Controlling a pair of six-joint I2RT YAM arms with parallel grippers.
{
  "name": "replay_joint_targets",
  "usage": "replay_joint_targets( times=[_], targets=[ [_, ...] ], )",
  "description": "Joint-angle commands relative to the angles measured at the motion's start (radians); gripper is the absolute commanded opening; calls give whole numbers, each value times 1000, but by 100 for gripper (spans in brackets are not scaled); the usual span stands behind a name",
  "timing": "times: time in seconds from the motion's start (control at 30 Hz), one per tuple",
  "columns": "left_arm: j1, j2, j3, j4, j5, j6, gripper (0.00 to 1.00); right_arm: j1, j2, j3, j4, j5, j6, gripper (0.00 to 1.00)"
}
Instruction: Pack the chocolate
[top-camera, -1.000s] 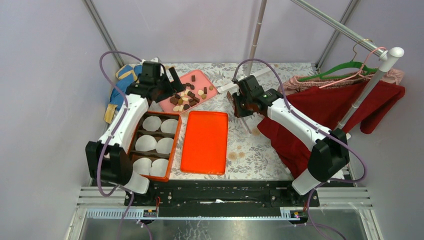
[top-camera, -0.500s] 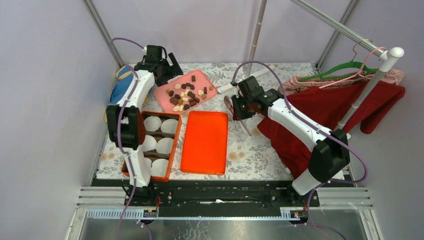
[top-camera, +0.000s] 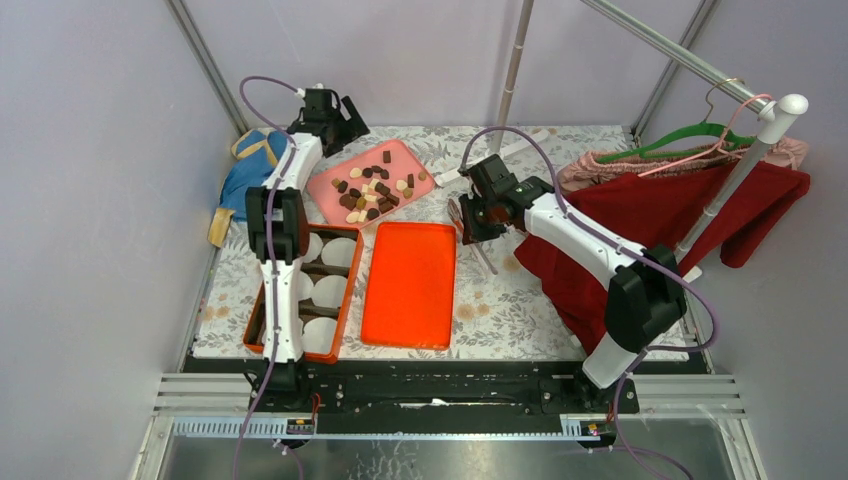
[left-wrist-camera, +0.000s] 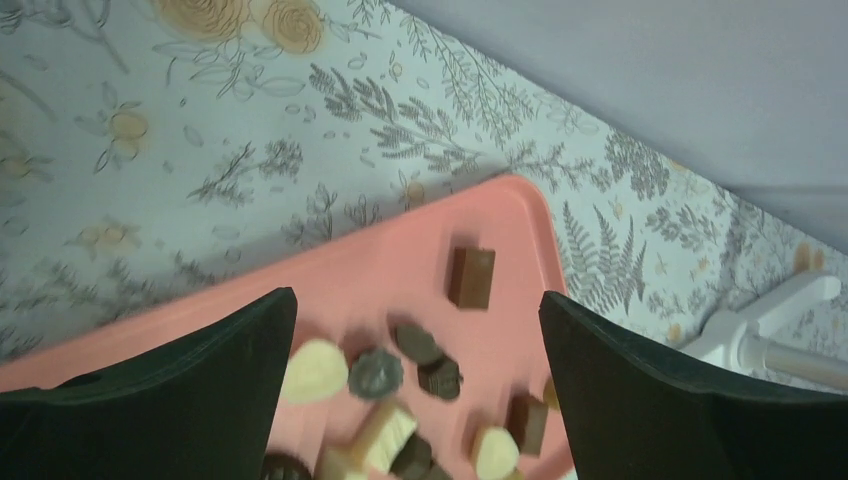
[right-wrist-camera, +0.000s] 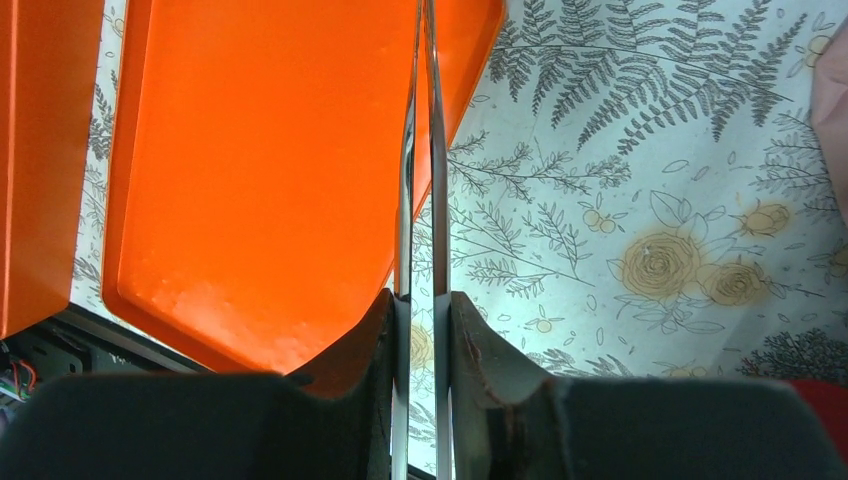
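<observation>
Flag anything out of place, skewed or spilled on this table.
No spill: all the chocolate lies on the pink tray. That tray sits skewed against the square-set orange lid. A red garment droops from the rack onto the right side of the table, crowding the work area.

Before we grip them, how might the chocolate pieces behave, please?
The chocolate pieces look small and smooth, so probably light and slippery. Rounded ones may roll; crowded on the pink tray, a nudged one could shift neighbours.
</observation>
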Motion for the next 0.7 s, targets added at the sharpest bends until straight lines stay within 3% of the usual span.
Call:
replay_joint_targets(
  times=[0.0, 0.17, 0.33, 0.67],
  targets=[
    [7, 106, 95, 184, 19, -58, 98, 9, 31, 74, 24, -49, 35, 10],
    [8, 229, 218, 166, 17, -130, 98, 10, 68, 119, 9, -49, 42, 9],
    [10, 280, 237, 149, 22, -167, 97, 10, 91, 142, 2, -49, 47, 9],
    [9, 175, 27, 174, 122, -72, 97, 10, 103, 161, -3, -35, 51, 9]
  ],
)
